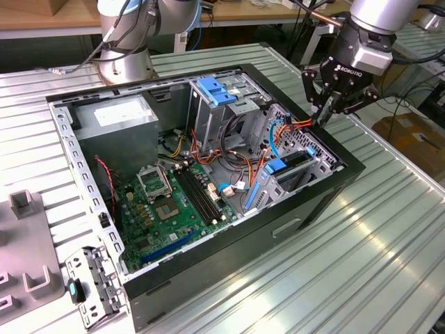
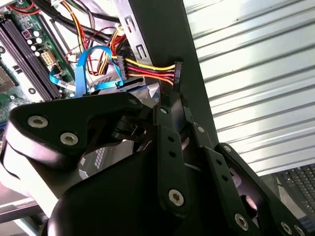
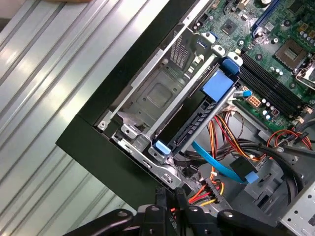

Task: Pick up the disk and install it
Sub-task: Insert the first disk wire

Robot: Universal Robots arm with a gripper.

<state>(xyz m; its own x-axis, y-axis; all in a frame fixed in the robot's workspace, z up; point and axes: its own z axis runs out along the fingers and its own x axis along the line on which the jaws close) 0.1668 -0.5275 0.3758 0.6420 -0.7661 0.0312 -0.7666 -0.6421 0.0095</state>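
Gripper links loom closest in both wrist views, fingers pinched together on the black plug of a power cable. We've got the open PC case on a ribbed metal table. We see the arm pointing down over the case's front edge, and the disk sits slotted in its bay.

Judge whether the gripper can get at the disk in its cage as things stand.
No, not while it holds the cable's plug. The gripper hangs over the case's front edge, beside the cage, and the disk's upper edge lies exposed in the open case. The cables alongside may crowd the approach.
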